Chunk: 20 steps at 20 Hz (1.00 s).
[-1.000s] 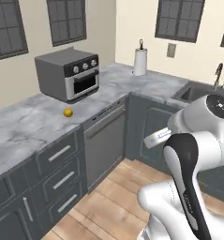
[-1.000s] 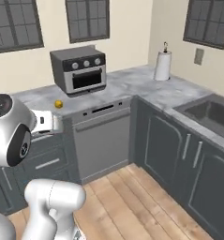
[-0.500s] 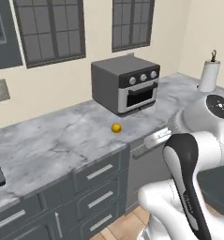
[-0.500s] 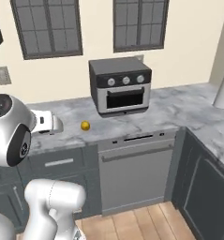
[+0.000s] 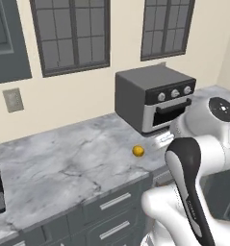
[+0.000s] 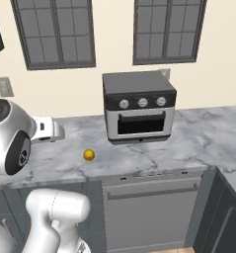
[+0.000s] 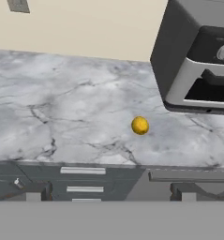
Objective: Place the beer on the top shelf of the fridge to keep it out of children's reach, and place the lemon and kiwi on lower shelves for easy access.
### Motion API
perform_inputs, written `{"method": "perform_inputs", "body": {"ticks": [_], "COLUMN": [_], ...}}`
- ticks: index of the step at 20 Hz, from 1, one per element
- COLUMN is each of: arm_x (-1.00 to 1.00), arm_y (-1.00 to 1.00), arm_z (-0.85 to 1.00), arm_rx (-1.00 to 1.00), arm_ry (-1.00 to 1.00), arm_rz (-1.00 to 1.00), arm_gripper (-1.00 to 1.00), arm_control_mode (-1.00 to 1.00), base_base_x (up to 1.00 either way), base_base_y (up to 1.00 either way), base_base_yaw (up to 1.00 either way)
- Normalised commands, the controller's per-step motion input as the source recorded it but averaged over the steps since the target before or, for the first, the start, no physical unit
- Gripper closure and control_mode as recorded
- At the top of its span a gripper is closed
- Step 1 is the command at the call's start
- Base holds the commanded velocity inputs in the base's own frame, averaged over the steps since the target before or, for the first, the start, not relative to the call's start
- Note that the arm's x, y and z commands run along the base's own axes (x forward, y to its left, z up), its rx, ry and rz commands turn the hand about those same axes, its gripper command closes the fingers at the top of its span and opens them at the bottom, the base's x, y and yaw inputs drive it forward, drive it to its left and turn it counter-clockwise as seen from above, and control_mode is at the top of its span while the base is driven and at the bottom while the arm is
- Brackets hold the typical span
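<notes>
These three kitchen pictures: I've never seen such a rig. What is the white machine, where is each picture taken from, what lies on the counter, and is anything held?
The white machine is a robot arm on a driving base, in a rendered kitchen. Two pictures come from cameras on the base, behind the arm to its left and right; the third looks out from its hand. On the marble counter lie a lemon and, beside it, a grey toaster oven. Below the counter are drawers and a dishwasher. Its gripper is open and holds nothing.

Rendered frames, evenly bright, diffuse light, no glare. Faint soft shadow under the small round yellow-orange lemon (image 7: pixel 140 125) and the boxy grey toaster oven (image 6: pixel 138 106). Edges sharp, slight coarse pixelation, no lens distortion.
</notes>
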Motion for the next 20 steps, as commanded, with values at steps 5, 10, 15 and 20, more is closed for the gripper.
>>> {"method": "perform_inputs", "body": {"ticks": [5,10,15,20], "arm_x": [0.0,0.11,0.33,0.43], "arm_y": [0.0,0.0,0.0,0.0], "arm_z": [0.0,-0.05,-0.42,-0.5], "arm_rx": [0.0,0.0,0.0,0.01], "arm_ry": [0.0,0.0,0.03,0.22], "arm_rz": [0.0,0.0,-0.02,-0.13], "arm_gripper": [-1.0,-1.0,-1.0,-1.0], "arm_control_mode": [1.0,-1.0,-1.0,-1.0], "base_base_x": [0.29,0.16,0.0,0.0], "base_base_y": [-0.39,0.0,0.0,0.0], "base_base_yaw": [0.08,0.0,0.0,0.0]}}
